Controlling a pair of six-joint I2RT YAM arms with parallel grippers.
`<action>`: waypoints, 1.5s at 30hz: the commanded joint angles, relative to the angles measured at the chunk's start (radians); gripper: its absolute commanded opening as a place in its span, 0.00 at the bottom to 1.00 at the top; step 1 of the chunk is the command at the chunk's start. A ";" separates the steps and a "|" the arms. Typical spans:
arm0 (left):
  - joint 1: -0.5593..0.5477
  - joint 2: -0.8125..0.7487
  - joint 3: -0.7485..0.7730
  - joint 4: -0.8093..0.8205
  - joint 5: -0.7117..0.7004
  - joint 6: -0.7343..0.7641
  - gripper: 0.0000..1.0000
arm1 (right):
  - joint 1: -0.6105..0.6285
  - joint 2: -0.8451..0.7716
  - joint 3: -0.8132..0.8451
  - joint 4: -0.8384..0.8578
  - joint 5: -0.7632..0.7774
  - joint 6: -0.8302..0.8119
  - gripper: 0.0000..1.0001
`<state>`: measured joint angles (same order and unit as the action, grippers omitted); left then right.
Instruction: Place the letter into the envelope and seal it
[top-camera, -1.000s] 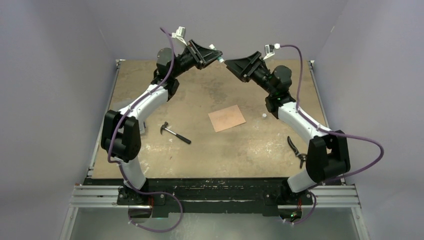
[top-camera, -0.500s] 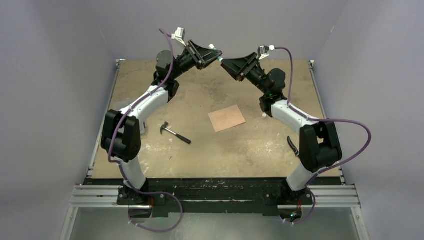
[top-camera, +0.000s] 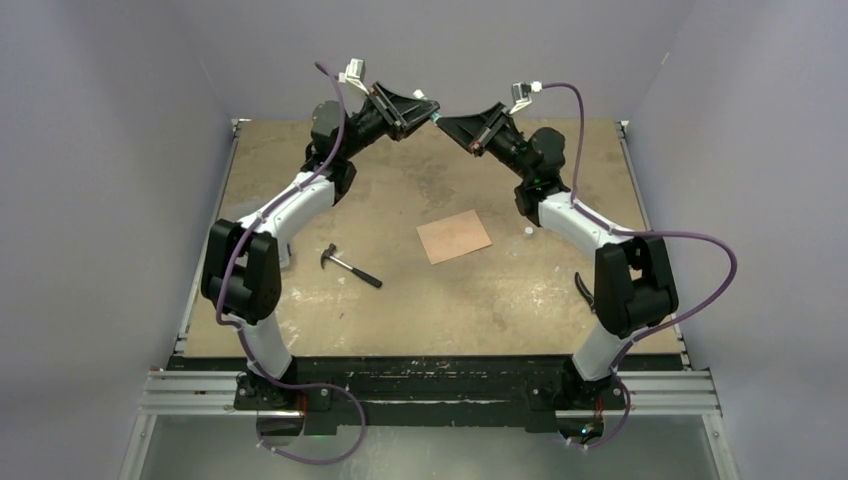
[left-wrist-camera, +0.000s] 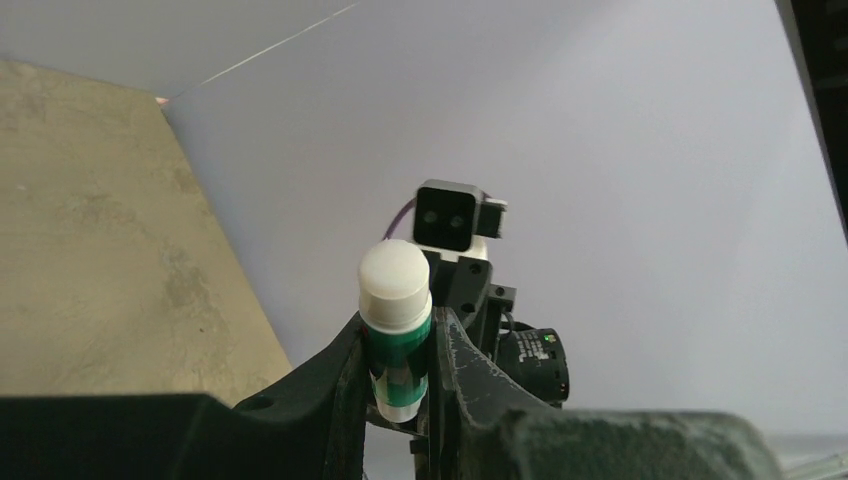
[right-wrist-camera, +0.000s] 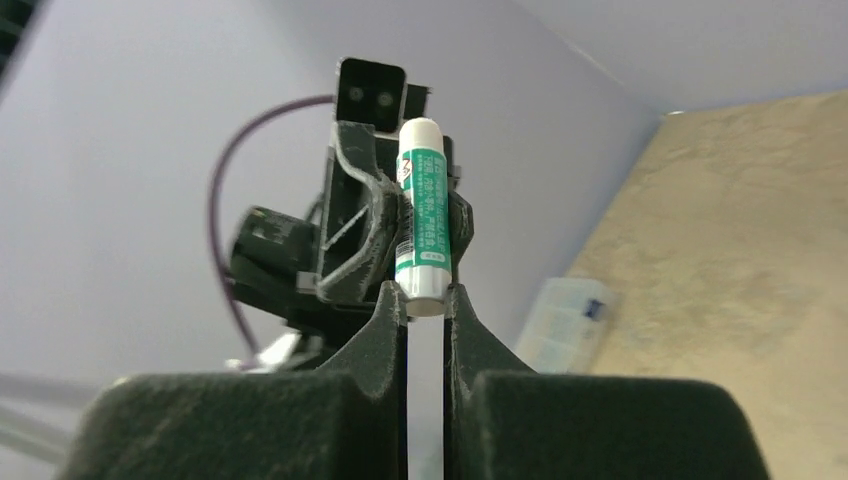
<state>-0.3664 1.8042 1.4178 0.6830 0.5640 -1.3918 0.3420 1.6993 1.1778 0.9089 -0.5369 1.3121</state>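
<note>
High over the back of the table, my left gripper (top-camera: 428, 108) (left-wrist-camera: 397, 328) is shut on the body of a green and white glue stick (left-wrist-camera: 396, 345) (right-wrist-camera: 421, 215). My right gripper (top-camera: 447, 121) (right-wrist-camera: 426, 293) meets it tip to tip. Its fingertips are shut on the white end of the stick that points toward it. The envelope (top-camera: 453, 237) lies flat on the table below as a salmon-pink rectangle with no open flap showing. Neither gripper is near it. The letter is out of view.
A hammer (top-camera: 350, 267) lies left of the envelope. A black hand tool (top-camera: 593, 298) lies by the right arm and a small white speck (top-camera: 527, 231) sits right of the envelope. Grey walls enclose the table on three sides.
My right arm moved slightly left toward the left gripper, and its jaws went from open to shut on the stick's end. The left arm barely moved.
</note>
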 joint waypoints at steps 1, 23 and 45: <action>0.000 -0.027 0.045 -0.257 -0.041 0.125 0.00 | 0.042 -0.042 0.065 -0.161 0.033 -0.467 0.00; 0.001 -0.009 0.050 -0.311 -0.018 0.231 0.00 | 0.060 -0.210 0.102 -0.479 0.234 -0.946 0.70; 0.001 -0.008 0.036 -0.019 0.066 0.047 0.00 | 0.016 -0.093 -0.112 0.139 0.041 0.054 0.41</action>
<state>-0.3649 1.8118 1.4528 0.5957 0.6140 -1.3273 0.3580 1.6245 1.0569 0.8528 -0.4675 1.2816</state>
